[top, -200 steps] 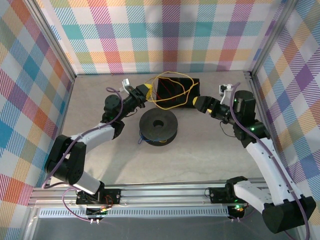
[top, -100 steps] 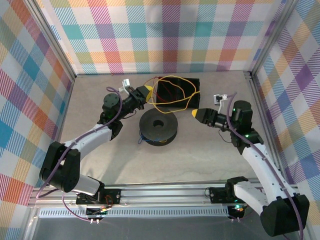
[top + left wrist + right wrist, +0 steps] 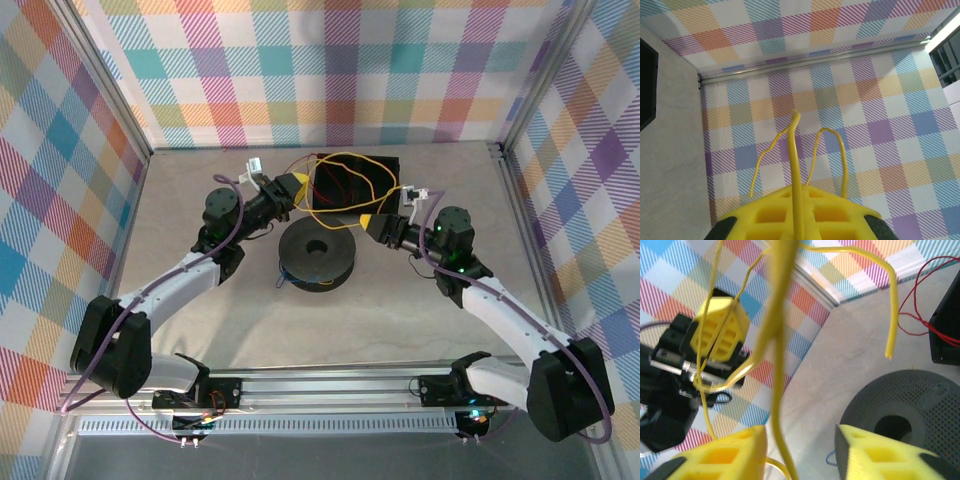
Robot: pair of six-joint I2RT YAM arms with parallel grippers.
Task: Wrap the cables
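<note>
A yellow cable loops above the black box and the black spool. Thin red cables lie over the box. My left gripper, left of the box, is shut on one strand of the yellow cable, which rises straight out between its fingers. My right gripper hovers at the spool's upper right. In the right wrist view its jaws stand apart with the yellow cable running down between them, close to the left finger.
A small blue wire loop lies at the spool's left foot. Plaid walls enclose the table on three sides. The cable's loose end hangs above the spool. An aluminium rail runs along the near edge.
My right gripper has swung left and nearer, from beside the box to the spool's upper right, and its jaws have narrowed around the yellow cable. The left gripper kept its hold.
</note>
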